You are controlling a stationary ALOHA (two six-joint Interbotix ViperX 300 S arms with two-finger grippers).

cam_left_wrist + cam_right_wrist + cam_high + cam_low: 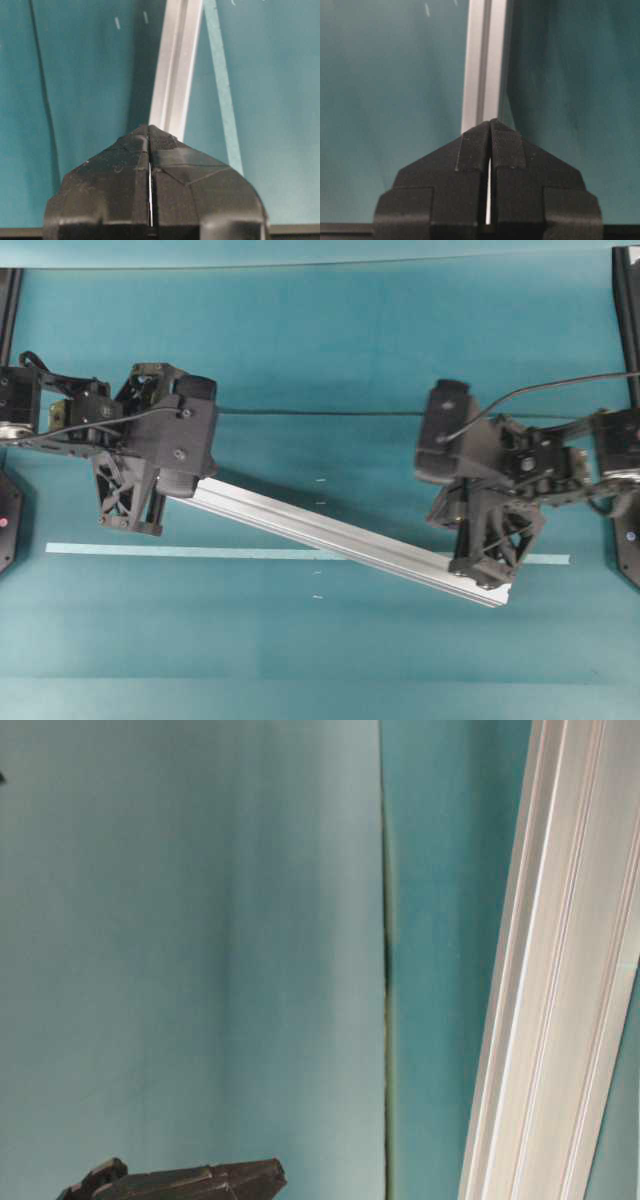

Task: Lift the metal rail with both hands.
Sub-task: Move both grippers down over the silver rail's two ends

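Bench (330, 330) room lies open around the grooved silver metal rail (340, 533); left claw (130, 502) and right claw (485, 560) hover empty above its ends.

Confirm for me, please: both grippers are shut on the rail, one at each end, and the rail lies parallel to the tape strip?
Not parallel. In the overhead view the rail runs diagonally across the tape strip. Nor is the rail gripped: the left gripper and right gripper are each empty above an end.
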